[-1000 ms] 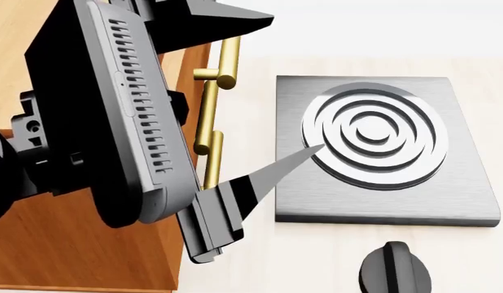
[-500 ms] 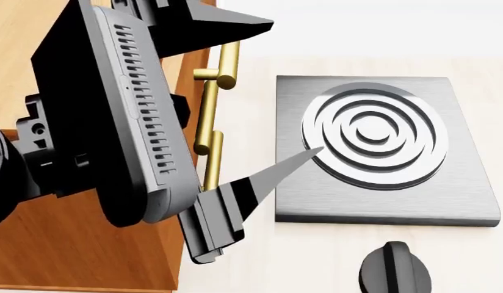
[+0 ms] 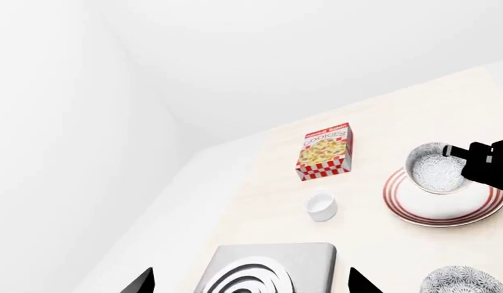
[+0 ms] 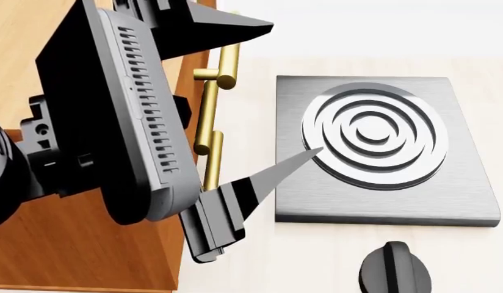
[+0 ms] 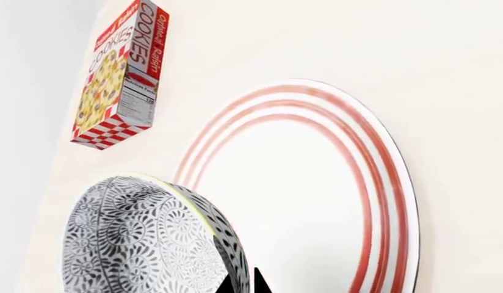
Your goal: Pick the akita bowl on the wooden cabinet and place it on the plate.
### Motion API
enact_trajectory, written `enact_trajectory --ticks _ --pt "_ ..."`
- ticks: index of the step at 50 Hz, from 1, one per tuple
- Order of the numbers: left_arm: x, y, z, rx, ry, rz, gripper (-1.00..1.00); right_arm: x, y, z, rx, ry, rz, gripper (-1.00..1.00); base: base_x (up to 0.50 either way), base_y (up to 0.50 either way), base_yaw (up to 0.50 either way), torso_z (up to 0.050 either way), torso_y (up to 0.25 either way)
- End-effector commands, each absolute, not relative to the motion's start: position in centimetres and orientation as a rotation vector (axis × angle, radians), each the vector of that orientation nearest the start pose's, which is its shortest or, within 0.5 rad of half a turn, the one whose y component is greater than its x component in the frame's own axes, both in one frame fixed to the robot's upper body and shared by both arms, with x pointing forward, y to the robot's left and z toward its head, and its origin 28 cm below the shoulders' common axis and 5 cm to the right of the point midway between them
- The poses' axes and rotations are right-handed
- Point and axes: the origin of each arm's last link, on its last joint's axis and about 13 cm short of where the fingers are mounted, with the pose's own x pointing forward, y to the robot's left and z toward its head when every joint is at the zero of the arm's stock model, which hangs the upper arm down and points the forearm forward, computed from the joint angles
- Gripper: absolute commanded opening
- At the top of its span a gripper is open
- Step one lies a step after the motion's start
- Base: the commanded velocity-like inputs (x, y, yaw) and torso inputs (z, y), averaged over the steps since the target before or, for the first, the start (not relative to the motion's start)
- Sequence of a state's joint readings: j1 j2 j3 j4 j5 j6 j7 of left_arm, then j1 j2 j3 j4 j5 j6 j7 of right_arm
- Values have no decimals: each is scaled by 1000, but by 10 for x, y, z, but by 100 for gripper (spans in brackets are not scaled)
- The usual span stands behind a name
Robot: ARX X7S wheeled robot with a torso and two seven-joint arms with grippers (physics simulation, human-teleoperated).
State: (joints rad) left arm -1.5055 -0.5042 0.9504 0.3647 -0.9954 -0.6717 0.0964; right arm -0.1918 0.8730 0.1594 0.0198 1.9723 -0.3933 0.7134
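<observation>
1. You have the akita bowl (image 5: 146,238) off the wooden cabinet (image 4: 72,256) — your right gripper (image 3: 480,165) carries it just above the plate (image 5: 317,201).
2. Its jaws look clamped on the bowl's rim.
3. What's left: lower it, let go.
4. Your left gripper (image 3: 249,284) is idle — jaws spread wide, empty.

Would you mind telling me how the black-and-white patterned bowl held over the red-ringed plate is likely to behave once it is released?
The patterned bowl looks rigid and probably breakable, like glazed ceramic. Its rounded wall suggests it may rock or tip if dropped tilted. The red-ringed white plate looks smooth, so it might slide.
</observation>
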Motion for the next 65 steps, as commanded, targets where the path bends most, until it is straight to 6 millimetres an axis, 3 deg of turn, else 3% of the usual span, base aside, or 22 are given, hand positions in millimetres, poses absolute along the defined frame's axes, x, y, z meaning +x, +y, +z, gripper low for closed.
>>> enact_trajectory --ticks 1,29,47,65 --pt "275 148 329 555 -320 -1074 100 184 -317 109 1113 38 -994 -100 0 0 0 0 0" --pt "279 147 325 552 -306 -1077 100 184 -324 98 1063 66 -1038 -100 0 0 0 0 0" --pt "281 148 322 546 -298 -1073 100 193 -326 113 1011 38 -993 -100 0 0 0 1 1" --pt "282 149 317 541 -289 -1072 100 195 -328 108 993 61 -1006 -100 0 0 0 0 0"
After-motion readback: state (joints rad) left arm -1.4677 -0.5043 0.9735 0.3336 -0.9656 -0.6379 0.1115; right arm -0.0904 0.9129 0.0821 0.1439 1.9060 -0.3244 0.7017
